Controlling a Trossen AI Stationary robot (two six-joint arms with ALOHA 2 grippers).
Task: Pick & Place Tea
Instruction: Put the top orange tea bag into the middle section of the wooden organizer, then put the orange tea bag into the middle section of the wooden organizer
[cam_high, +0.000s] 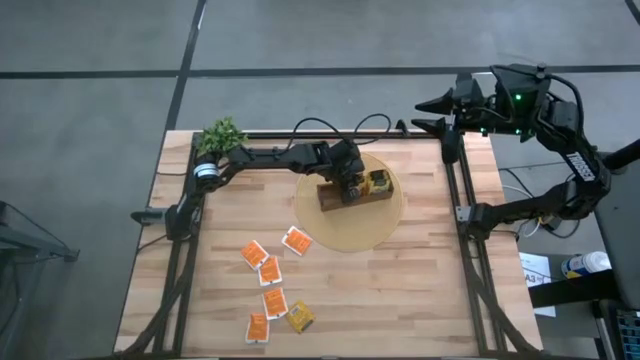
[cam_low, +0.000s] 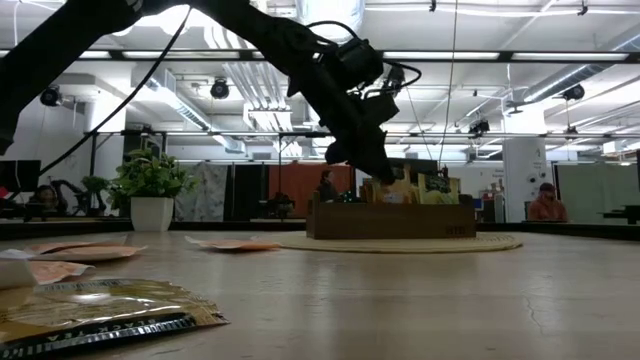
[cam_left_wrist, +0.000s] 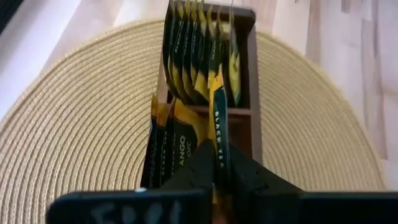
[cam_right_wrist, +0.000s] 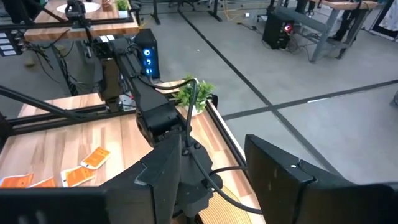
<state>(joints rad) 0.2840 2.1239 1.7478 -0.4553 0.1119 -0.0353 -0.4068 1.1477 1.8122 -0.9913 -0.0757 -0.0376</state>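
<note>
Left claw (cam_left_wrist: 219, 169) pinching thin yellow foil tea sachet (cam_left_wrist: 219, 124) upright over brown wooden box (cam_left_wrist: 247, 74). Light, floppy, slippery: best gripped by top edge. Right claw (cam_high: 432, 112) parked off the table, spread.

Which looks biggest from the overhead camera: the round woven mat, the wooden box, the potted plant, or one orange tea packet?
Largest to smallest, seen from above:
1. Round woven mat
2. Wooden box
3. Potted plant
4. Orange tea sachet

Box and plant look close in size, and the left arm hides part of the box, so that order is unsure.
</note>
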